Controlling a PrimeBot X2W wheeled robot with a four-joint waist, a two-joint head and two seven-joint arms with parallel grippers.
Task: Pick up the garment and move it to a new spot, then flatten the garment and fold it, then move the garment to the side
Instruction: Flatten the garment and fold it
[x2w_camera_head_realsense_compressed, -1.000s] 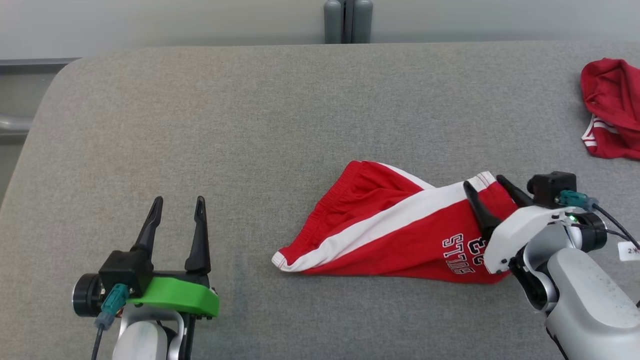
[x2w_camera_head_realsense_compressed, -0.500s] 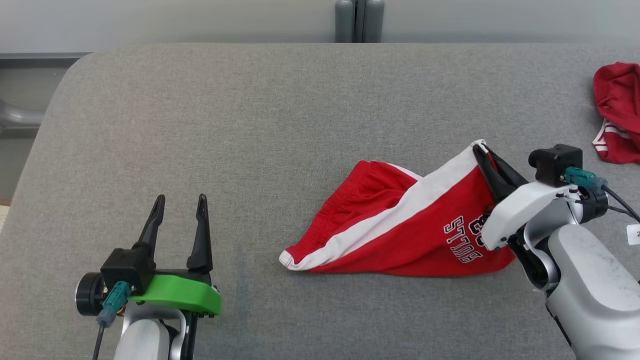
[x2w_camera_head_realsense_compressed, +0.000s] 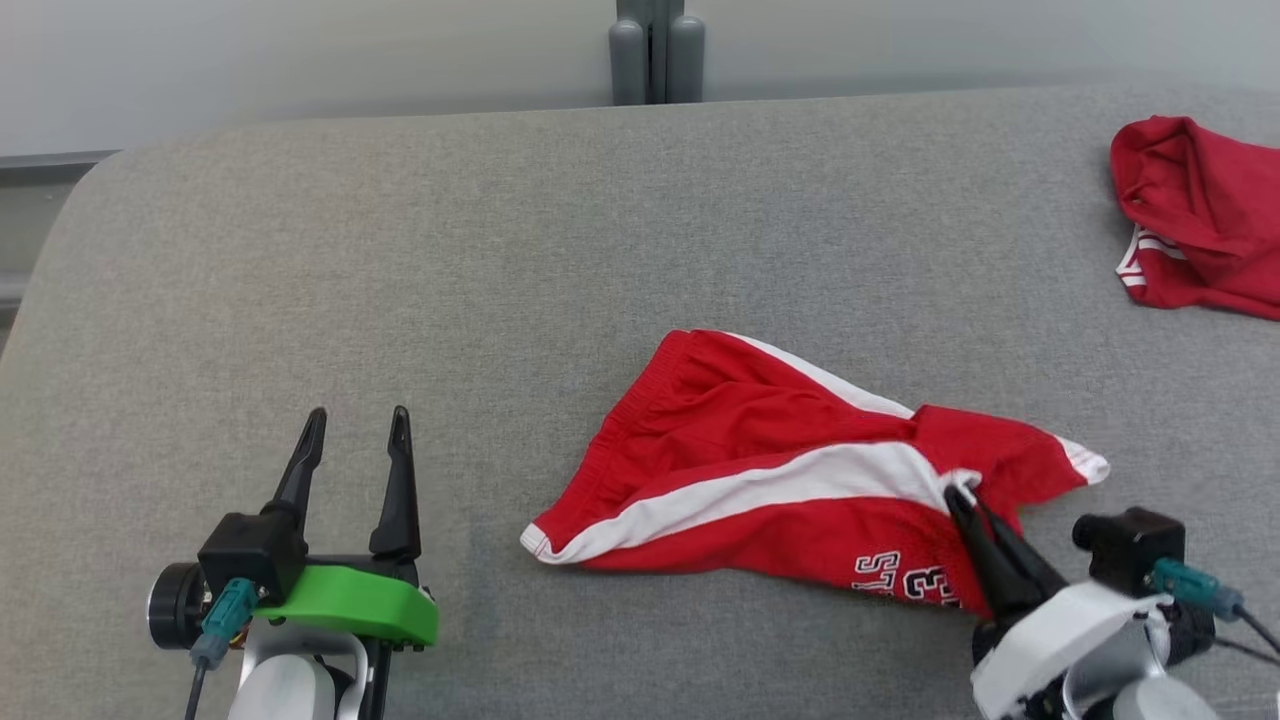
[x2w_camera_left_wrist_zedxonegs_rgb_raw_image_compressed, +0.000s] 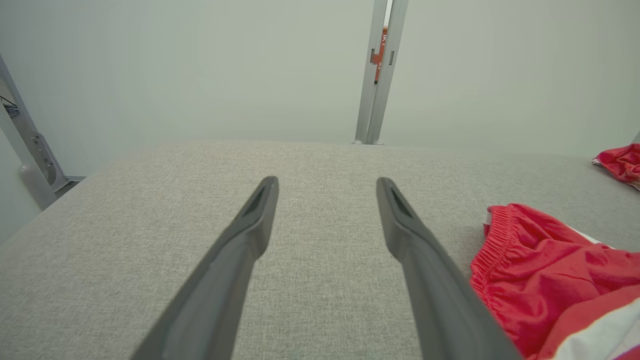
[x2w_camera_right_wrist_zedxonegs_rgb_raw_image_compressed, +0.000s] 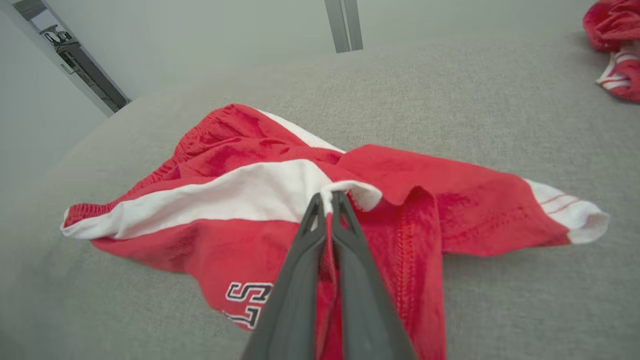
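The garment (x2w_camera_head_realsense_compressed: 760, 470) is a pair of red shorts with a white side stripe and black-and-white lettering, lying crumpled on the grey padded table (x2w_camera_head_realsense_compressed: 500, 250). My right gripper (x2w_camera_head_realsense_compressed: 962, 497) is shut on a white-hemmed fold of the garment (x2w_camera_right_wrist_zedxonegs_rgb_raw_image_compressed: 280, 185) near its right end, with cloth pinched between the fingertips, as the right wrist view shows (x2w_camera_right_wrist_zedxonegs_rgb_raw_image_compressed: 326, 200). My left gripper (x2w_camera_head_realsense_compressed: 355, 425) stands open at the lower left, apart from the cloth. In the left wrist view its fingers (x2w_camera_left_wrist_zedxonegs_rgb_raw_image_compressed: 250, 225) point over bare table, with the garment's waistband (x2w_camera_left_wrist_zedxonegs_rgb_raw_image_compressed: 525, 260) to the right.
A second red garment (x2w_camera_head_realsense_compressed: 1200, 215) with white stripes lies bunched at the table's far right edge, also visible as red cloth (x2w_camera_right_wrist_zedxonegs_rgb_raw_image_compressed: 615, 40) in the right wrist view. A grey post (x2w_camera_head_realsense_compressed: 655, 50) stands behind the table's far edge. The table's rounded left corner is well away from my left arm.
My right gripper closed on the garment's hem, lifted it, then carried it back toward me, folding the right end over. The head camera shifted. The left gripper stayed put.
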